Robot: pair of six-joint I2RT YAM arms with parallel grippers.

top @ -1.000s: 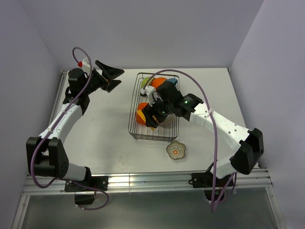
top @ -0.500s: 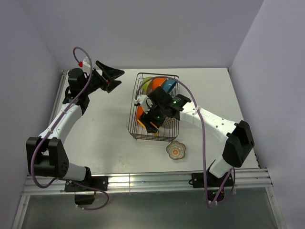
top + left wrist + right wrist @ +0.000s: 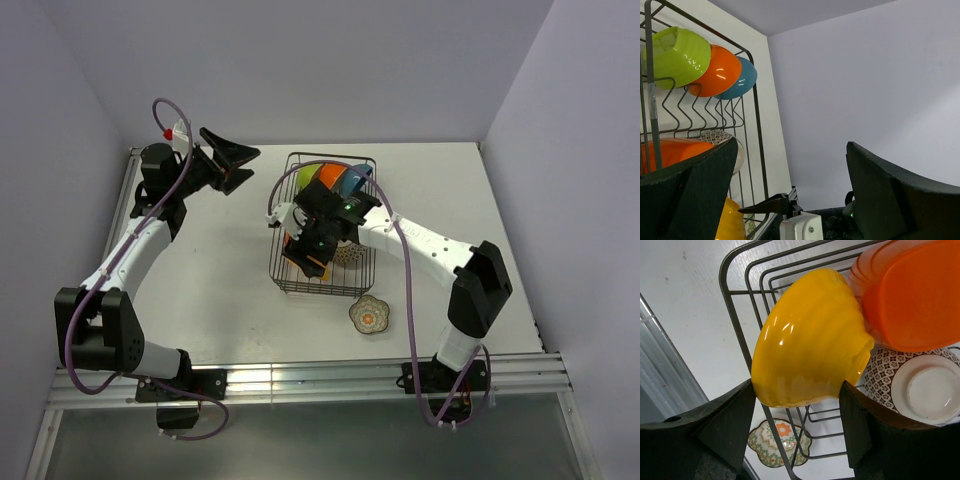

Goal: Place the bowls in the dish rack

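The dark wire dish rack (image 3: 283,283) stands mid-table. My right gripper (image 3: 306,252) reaches into its near-left corner, shut on a yellow bowl (image 3: 810,335) that is tipped on its side against the wires. Its fingers (image 3: 735,415) press the bowl's rim from both sides. An orange bowl (image 3: 910,295) and a grey-brown patterned bowl (image 3: 885,377) lie beside it in the rack. Green (image 3: 677,52), orange (image 3: 720,70) and blue (image 3: 742,80) bowls stand on edge at the far end. The scalloped floral bowl (image 3: 371,316) sits on the table outside the rack. My left gripper (image 3: 232,161) is open, empty and raised.
The rack's corner wire (image 3: 740,335) runs just under the yellow bowl. The floral bowl (image 3: 780,442) shows through the wires below my right gripper. Walls close the table on the far, left and right sides. A metal rail (image 3: 300,380) runs along the near edge.
My right gripper has carried the yellow bowl down into the rack's near-left corner. The left arm has not moved.
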